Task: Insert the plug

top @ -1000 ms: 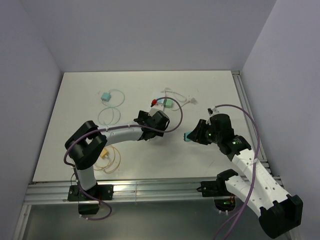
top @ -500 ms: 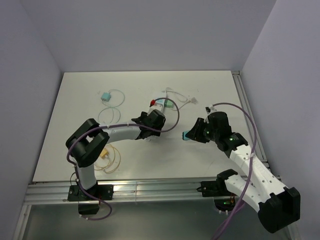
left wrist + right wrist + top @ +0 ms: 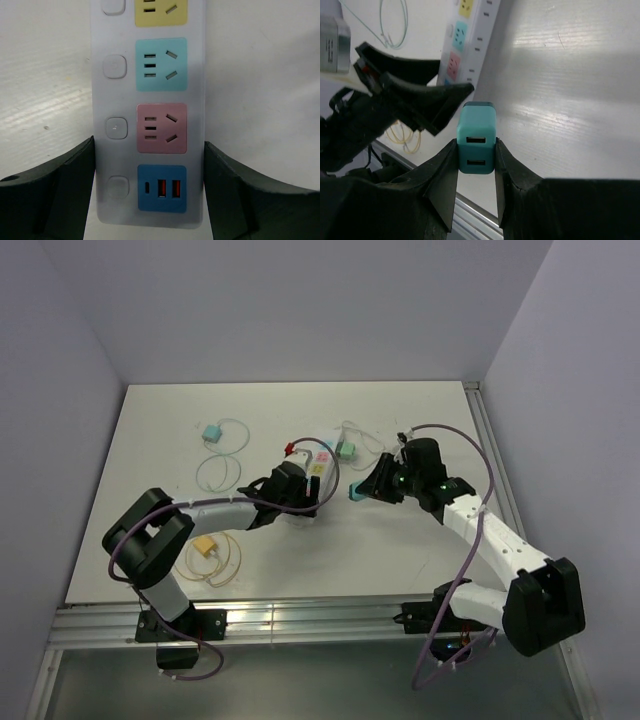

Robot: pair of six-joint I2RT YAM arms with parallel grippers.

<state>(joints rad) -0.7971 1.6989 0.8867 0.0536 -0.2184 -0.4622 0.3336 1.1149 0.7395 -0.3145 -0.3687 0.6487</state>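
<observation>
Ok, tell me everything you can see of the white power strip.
The long white plastic power strip lies flat on the white table, face up. Down its face run yellow, teal and pink sockets, each beside a rounded white button, then a blue USB panel at the end. The left pincer straddles that end, black fingers snug against both long sides. Visible sockets are empty.

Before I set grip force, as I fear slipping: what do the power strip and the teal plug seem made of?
Power strip: probably hard white plastic, smooth with a faint sheen, going by the soft reflections on its body; the coloured socket faces look matte.
Teal plug: apparently moulded plastic, matte, going by its even colour, rounded edges and lack of glare.
</observation>
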